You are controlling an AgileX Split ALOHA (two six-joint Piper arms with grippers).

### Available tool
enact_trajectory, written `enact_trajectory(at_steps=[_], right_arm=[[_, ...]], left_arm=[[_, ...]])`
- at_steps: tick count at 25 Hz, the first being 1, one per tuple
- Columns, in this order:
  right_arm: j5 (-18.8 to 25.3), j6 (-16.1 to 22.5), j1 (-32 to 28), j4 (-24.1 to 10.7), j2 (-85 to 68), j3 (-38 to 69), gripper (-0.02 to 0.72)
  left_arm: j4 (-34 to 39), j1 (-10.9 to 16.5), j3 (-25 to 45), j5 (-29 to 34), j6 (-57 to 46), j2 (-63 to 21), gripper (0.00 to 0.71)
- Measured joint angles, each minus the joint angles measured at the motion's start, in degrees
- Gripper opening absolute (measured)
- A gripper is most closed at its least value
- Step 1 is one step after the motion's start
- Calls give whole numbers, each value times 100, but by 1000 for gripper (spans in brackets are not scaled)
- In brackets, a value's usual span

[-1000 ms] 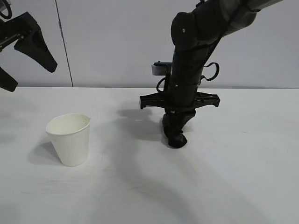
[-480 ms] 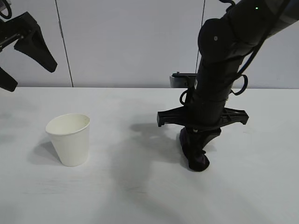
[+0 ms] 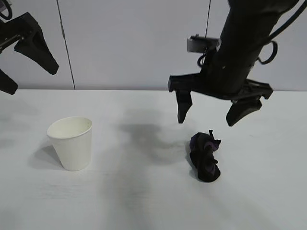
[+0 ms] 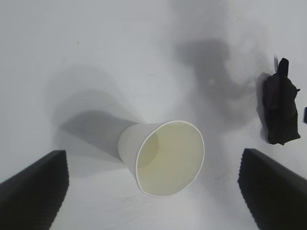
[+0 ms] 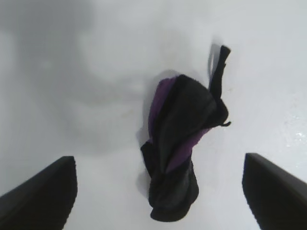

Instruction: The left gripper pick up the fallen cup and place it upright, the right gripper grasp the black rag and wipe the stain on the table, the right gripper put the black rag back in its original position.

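Observation:
The white paper cup (image 3: 72,142) stands upright on the table (image 3: 144,196) at the left; it also shows in the left wrist view (image 4: 163,158). My left gripper (image 3: 21,62) is open and empty, raised high at the far left above the cup. The black rag (image 3: 205,157) with purple streaks lies bunched on the table at the right, also in the right wrist view (image 5: 182,143) and the left wrist view (image 4: 278,110). My right gripper (image 3: 216,112) is open and empty, lifted above the rag, fingers spread wide to either side. No stain shows on the table.
A pale wall with vertical seams (image 3: 64,48) stands behind the table's far edge. The right arm's thick black body (image 3: 240,43) rises above the rag.
My right gripper carried the rag to the right, let it go onto the table, opened wide and rose. The cup and the left gripper have not moved.

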Motion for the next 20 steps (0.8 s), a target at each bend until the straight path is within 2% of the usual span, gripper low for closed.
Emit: enact_trajectory(at_steps=[3,7,20], right_arm=[[166,-389,-172,445,-19,18,653],[170,-570,-179,698,-19,25,653],[104,-599,-179,748,-19,25,653]], left_arm=[[0,-176,0,-26,-25,0,693],[-10,-316,0,-135,-32,0,693],[-197,-359,0,-192,-42,0,693]])
